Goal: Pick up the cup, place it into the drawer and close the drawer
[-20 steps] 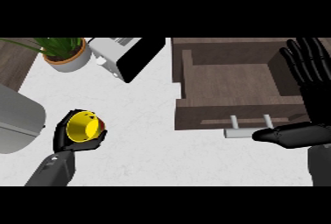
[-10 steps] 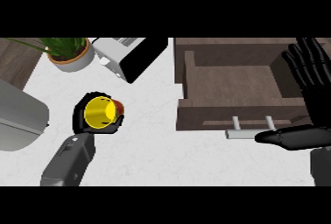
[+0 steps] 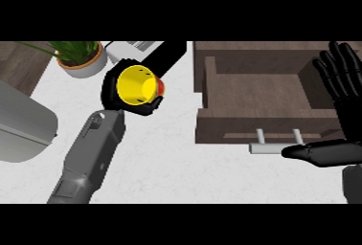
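The yellow cup [image 3: 136, 85], with a red patch on its right side, is held up above the counter with its mouth facing me. My left hand [image 3: 118, 101] is curled round it from below and behind. The cup hangs left of the open wooden drawer [image 3: 265, 98], whose inside shows nothing in it. The drawer's pale bar handle [image 3: 272, 148] sticks out toward me. My right hand [image 3: 341, 86] stands open at the drawer's right side, fingers straight and pointing away, thumb reaching left beside the handle.
A potted plant [image 3: 80, 57] stands at the back left. A white and black appliance [image 3: 152, 52] sits behind the cup. A grey rounded object [image 3: 21, 124] lies at the left edge. White counter [image 3: 184, 177] stretches in front of the drawer.
My left hand has lifted the cup up and to the right, toward the drawer. The right hand has hardly moved.
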`<state>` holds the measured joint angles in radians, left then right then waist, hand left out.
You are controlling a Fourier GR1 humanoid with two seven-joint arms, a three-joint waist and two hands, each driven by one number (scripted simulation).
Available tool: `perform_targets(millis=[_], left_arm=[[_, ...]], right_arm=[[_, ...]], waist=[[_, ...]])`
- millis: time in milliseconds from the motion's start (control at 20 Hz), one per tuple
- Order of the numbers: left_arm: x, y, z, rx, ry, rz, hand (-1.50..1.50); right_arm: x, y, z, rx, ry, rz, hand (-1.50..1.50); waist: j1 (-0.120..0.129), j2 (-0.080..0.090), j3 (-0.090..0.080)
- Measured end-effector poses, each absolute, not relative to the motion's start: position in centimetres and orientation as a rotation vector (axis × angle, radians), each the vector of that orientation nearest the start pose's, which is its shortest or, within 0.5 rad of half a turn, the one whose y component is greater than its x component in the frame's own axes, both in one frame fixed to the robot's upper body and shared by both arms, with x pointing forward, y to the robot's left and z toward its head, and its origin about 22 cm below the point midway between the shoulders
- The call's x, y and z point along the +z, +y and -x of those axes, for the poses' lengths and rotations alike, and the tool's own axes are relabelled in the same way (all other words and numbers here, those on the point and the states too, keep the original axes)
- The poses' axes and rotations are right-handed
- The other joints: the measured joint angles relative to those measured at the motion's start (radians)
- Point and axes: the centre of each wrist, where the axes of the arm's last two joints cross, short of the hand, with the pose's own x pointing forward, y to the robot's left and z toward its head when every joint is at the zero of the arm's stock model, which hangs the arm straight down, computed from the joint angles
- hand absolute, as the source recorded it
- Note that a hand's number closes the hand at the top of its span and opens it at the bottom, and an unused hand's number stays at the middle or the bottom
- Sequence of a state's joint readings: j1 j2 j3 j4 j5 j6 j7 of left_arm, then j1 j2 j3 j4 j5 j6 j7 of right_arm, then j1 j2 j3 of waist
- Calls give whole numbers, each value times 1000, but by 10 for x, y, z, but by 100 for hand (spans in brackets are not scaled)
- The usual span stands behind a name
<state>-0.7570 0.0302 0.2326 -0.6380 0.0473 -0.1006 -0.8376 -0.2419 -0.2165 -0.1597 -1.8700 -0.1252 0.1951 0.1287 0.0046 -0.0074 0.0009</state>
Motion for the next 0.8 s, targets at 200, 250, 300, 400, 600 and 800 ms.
perform_targets(millis=[200,250,300,400,600,800], left_arm=[[54,153,-415,-70,-2160,279,150],[66,145,-418,-80,-2156,283,150],[78,137,-420,-89,-2157,278,150],[104,120,-425,-115,-2159,274,150],[151,86,-432,-144,-2138,236,150],[169,61,-438,-178,-2066,182,150]], right_arm=[[148,-275,-270,254,-1974,-4,-150],[150,-273,-269,252,-1973,-5,-150],[147,-273,-270,252,-1976,-2,-150],[146,-269,-270,252,-1978,-2,-150],[148,-274,-270,266,-1980,-1,-150],[145,-275,-273,269,-1990,-16,-150]], waist=[[0,0,0],[-2,0,0],[-4,1,0],[-8,2,0],[-21,6,0],[-36,12,0]])
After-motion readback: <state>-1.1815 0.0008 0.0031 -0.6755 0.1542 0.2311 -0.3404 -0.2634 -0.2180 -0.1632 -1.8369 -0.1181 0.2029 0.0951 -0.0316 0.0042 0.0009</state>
